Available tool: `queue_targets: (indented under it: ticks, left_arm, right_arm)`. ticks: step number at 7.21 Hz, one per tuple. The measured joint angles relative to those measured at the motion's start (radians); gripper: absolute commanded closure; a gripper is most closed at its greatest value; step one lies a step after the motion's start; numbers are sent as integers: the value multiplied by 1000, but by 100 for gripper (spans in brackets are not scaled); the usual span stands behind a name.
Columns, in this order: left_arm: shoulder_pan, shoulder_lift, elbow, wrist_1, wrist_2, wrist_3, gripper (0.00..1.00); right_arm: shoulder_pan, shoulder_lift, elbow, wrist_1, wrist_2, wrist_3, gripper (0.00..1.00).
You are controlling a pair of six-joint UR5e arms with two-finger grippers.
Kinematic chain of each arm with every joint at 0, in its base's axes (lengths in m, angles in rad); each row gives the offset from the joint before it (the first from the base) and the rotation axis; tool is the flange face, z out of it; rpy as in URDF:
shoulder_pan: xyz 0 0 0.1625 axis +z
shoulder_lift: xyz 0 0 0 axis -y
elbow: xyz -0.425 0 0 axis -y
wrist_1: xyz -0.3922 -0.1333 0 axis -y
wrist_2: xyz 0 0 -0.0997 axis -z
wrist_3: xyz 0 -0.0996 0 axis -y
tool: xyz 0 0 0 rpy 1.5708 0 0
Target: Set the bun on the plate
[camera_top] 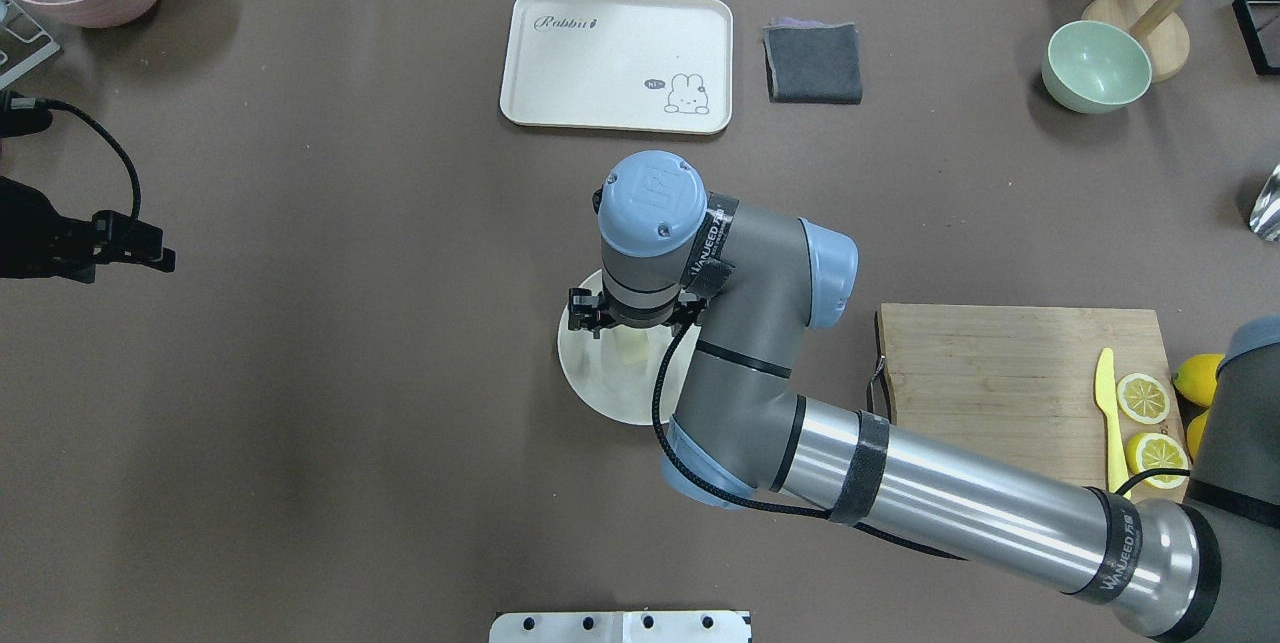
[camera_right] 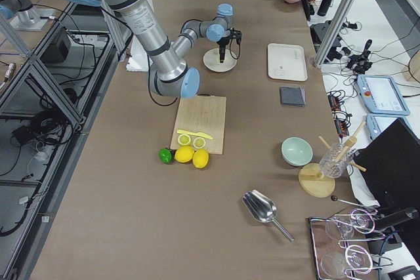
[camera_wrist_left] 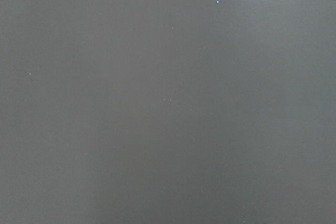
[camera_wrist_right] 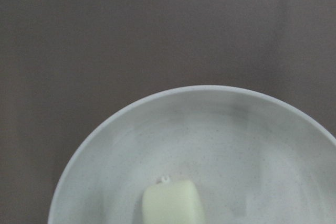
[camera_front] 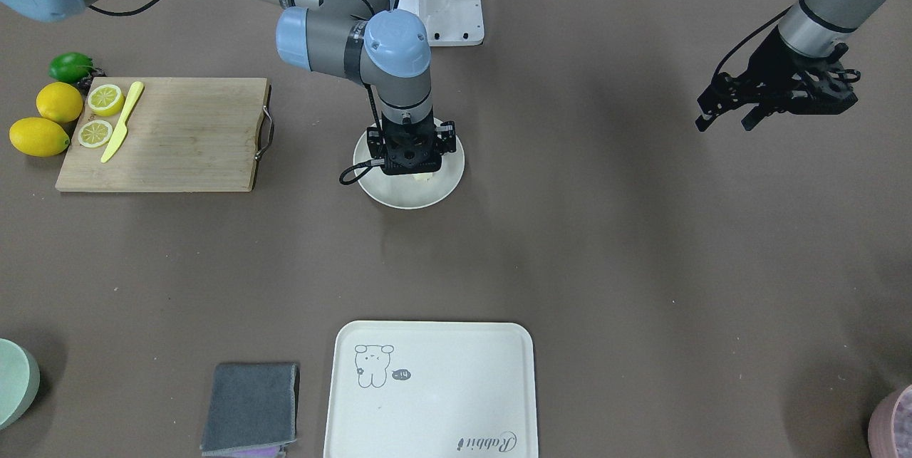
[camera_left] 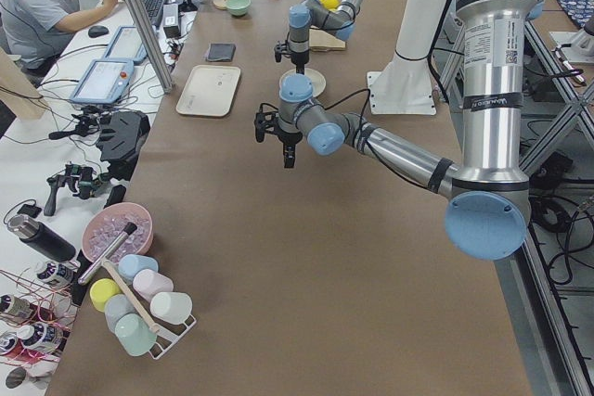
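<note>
On the plate [camera_wrist_right: 105,129], inside its raised rim and not touching it, lies the bun [camera_wrist_right: 172,203]: a small, smooth, pale cream-yellow block with rounded corners and no markings. The plate is round, shallow, off-white and plain.

The right claw [camera_front: 412,157] hangs straight down over the plate, with the bun just peeking out beneath it. Its fingers are apart and not closed on anything. The left claw [camera_front: 723,122] is held above the brown bench [camera_front: 605,244] far to the side, fingers spread apart and holding nothing.

By count there is one bun and one plate. There is also one wooden cutting board [camera_front: 178,137] carrying two lemon slices [camera_front: 105,99] and one yellow knife [camera_front: 122,122]. Two whole lemons [camera_front: 59,102] and one green fruit [camera_front: 71,67] sit just off its end. One cream tray [camera_front: 442,408] with a cartoon drawing, one grey cloth [camera_front: 249,407] and one pale green bowl [camera_top: 1095,66] sit along the far edge.

The plate stands mid-bench, well apart from the board, the tray and every bench edge, with broad brown surface between.
</note>
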Motion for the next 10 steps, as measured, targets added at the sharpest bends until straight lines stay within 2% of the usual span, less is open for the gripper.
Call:
queue_targets:
  ticks: [3, 5, 7, 8, 10]
  left_arm:
    - [-23, -7, 11, 0, 0, 6, 9]
    - [-123, 14, 7, 3, -67, 62, 5]
    - [-243, 74, 30, 9, -165, 314, 3]
    - [-288, 118, 54, 10, -179, 453, 3]
    - [-383, 208, 114, 10, -190, 684, 3]
  right_arm:
    - [44, -24, 67, -10, 39, -9, 0]
    - [116, -87, 180, -46, 85, -48, 0]
    - [260, -233, 328, -124, 191, -226, 0]
    - [335, -324, 367, -143, 225, -358, 0]
    - [497, -499, 384, -156, 265, -678, 0]
